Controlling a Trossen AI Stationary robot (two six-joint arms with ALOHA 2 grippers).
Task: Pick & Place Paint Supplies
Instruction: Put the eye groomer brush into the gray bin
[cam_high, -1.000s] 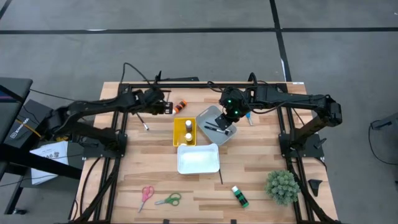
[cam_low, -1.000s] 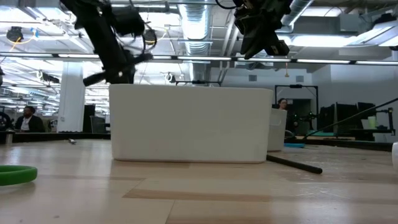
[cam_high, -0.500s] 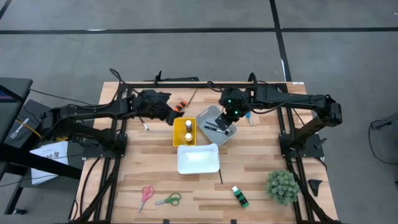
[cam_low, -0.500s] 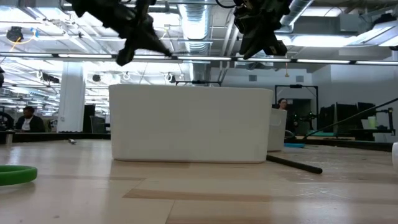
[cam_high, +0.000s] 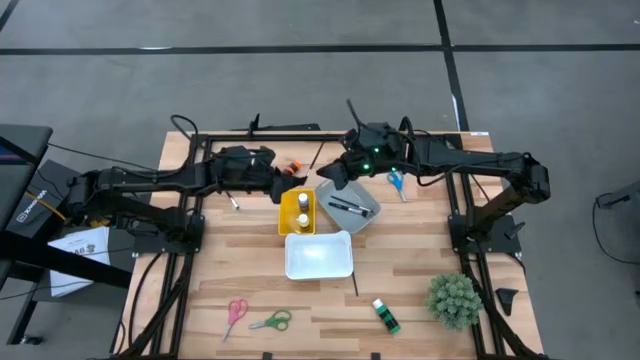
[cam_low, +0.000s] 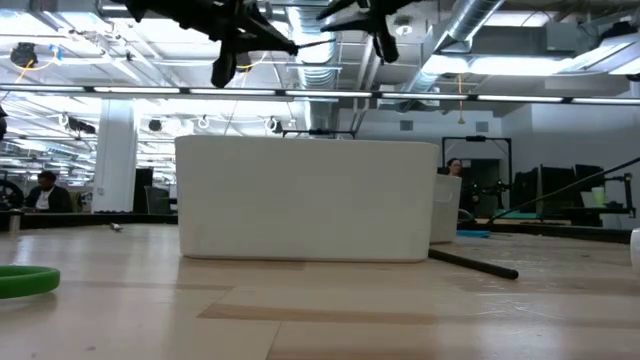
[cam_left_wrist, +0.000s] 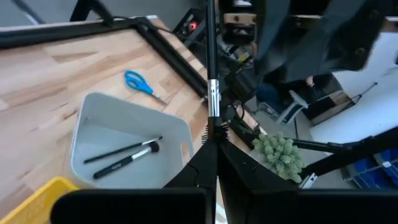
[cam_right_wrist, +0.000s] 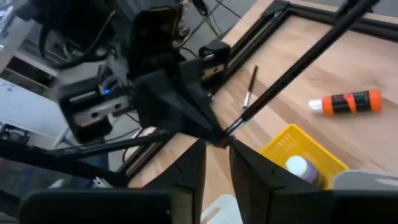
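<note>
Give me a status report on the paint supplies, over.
Left tool shut on a paintbrush, raised near the grey bin. Right tool open, close opposite it. Nothing seen in the way.

White bin (cam_low: 308, 200) hides, perhaps, most of the table behind.

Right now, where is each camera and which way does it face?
High: above, straight down on the table; both arms show.
Low: table height, level across past the white bin; arms overhead.
Left wrist: faces the grey bin; own fingers clamp a paintbrush.
Right wrist: faces the left gripper; own fingers show.
Shared: both wrists see that paintbrush.
</note>
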